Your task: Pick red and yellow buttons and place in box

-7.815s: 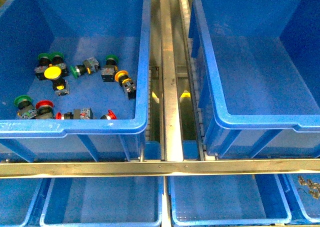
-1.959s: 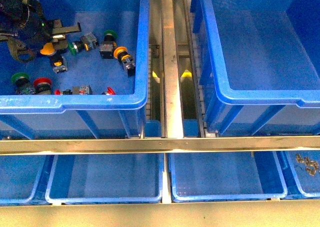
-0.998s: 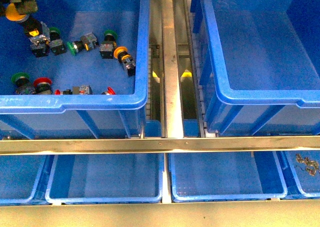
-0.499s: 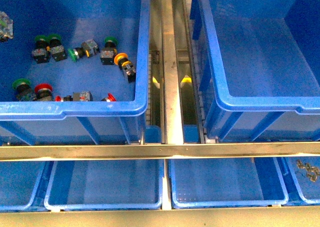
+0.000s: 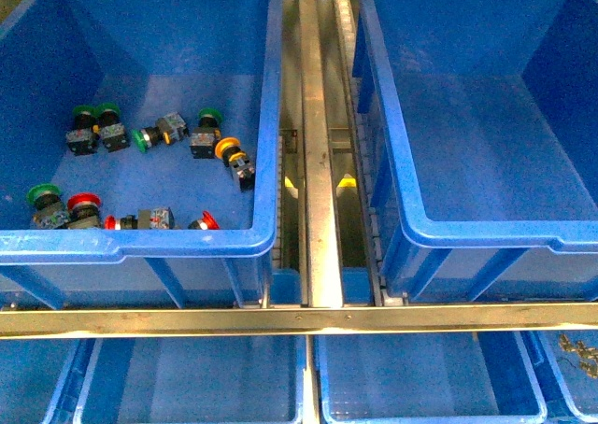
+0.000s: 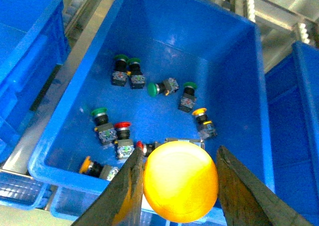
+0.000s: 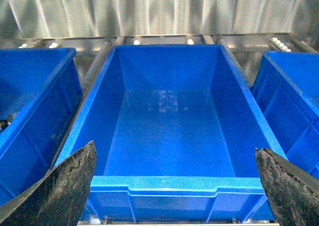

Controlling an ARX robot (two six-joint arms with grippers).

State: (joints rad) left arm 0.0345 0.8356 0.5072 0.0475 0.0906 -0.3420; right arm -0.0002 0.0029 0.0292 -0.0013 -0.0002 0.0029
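Left gripper (image 6: 179,159) has its fingers (image 6: 130,191) clamped on a yellow round-capped push-button switch (image 6: 180,181), one finger against each side of the cap. The cap faces straight into the wrist camera, so the long axis runs along the camera's line of sight and the body is hidden behind the cap. It hangs in the air over the left blue plastic bin (image 5: 149,242) (front view shows neither arm nor this switch). On that bin's floor, a second yellow-capped switch (image 5: 234,158) lies on its side, long axis diagonal, cap toward far left, black body toward the right wall. A red mushroom-capped switch (image 5: 82,203) sits just beside a green-capped switch (image 5: 42,197) near the front wall. A small red-capped switch (image 5: 135,220) lies along the front wall, cap pointing left. Another red-capped switch (image 5: 204,221) is partly hidden by that wall, cap seemingly pointing right. Four more green-capped switches (image 5: 112,134) sit further back. Right gripper (image 7: 174,147) has its fingers spread wide, empty, over the right blue plastic bin (image 7: 172,183).
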